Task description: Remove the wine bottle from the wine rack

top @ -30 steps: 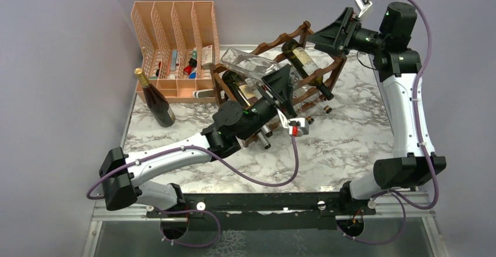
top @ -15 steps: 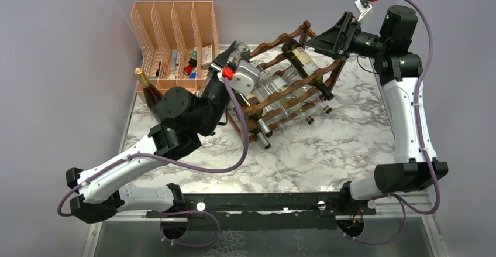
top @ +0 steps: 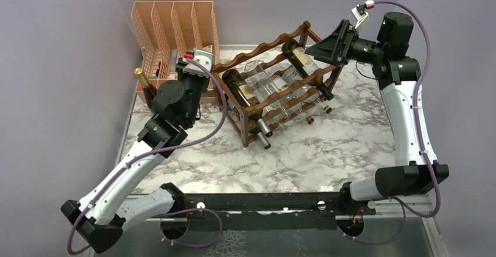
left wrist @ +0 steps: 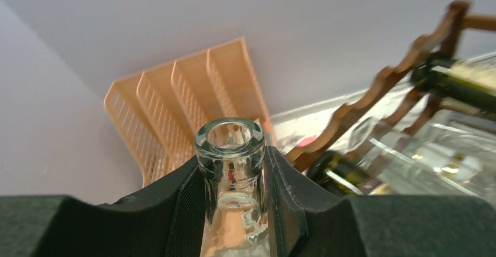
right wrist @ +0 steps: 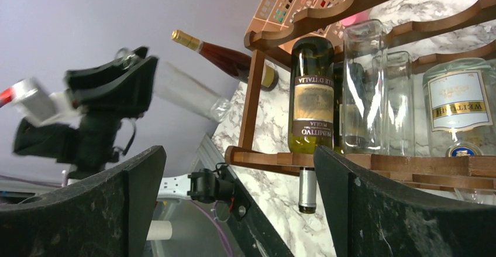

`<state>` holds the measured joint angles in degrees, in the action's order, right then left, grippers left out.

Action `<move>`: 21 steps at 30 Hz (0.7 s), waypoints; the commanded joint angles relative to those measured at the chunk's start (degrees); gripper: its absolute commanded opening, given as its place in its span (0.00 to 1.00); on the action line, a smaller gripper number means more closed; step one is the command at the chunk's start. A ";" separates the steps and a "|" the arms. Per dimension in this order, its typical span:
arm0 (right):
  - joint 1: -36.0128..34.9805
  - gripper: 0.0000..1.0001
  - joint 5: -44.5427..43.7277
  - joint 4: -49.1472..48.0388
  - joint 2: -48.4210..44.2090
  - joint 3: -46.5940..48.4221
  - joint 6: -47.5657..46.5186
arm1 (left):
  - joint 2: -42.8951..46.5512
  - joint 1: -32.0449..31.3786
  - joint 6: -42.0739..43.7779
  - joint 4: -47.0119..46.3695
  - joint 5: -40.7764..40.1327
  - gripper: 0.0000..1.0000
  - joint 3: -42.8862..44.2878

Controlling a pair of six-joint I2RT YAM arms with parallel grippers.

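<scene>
dark brown wine rack [top: 304, 30]; white, grey-veined table [top: 327, 146]

Wine rack [top: 275, 39]: dark brown wood, smooth, with a low satin sheen.

Clear bottle [left wrist: 229, 146]: colourless glass, glossy, with bright reflections at the lip.

Left gripper [left wrist: 230, 178] fingers [left wrist: 175, 210]: matt black, with finely ribbed inner pads (the texture shows beside the glass).

Right gripper [right wrist: 238, 151] fingers [right wrist: 403, 210]: matt black with a coarse, grainy skin.

Dark bottle [right wrist: 312, 93]: glossy green-black glass with a matt paper label.

File organizer [top: 175, 17]: peach plastic mesh, matt.

Table [top: 339, 146]: marble-patterned top, smooth, with a dull sheen.

Arm shells [top: 406, 116]: smooth white plastic, slightly glossy.
</scene>
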<state>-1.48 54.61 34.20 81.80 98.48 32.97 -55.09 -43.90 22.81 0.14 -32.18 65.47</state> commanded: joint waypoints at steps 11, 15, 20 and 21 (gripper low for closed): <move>-0.11 1.00 2.63 1.28 -3.88 -4.12 -0.73 | 2.36 27.42 -17.56 -34.34 20.38 0.00 -27.89; -0.11 1.00 3.28 0.11 -4.14 -6.19 -0.10 | -0.21 27.89 -17.61 -43.15 20.43 0.00 -31.64; -0.08 1.00 3.33 0.17 -5.07 -7.45 -0.39 | -4.47 29.04 -16.39 -48.14 19.23 0.00 -32.89; -0.10 1.00 3.51 0.10 -5.38 -8.00 -0.50 | -5.21 29.40 -16.32 -49.51 18.84 0.00 -33.55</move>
<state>-1.48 56.25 35.27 78.56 91.81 32.91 -58.63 -15.79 6.28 -34.48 -13.87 32.67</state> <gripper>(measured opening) 0.995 0.394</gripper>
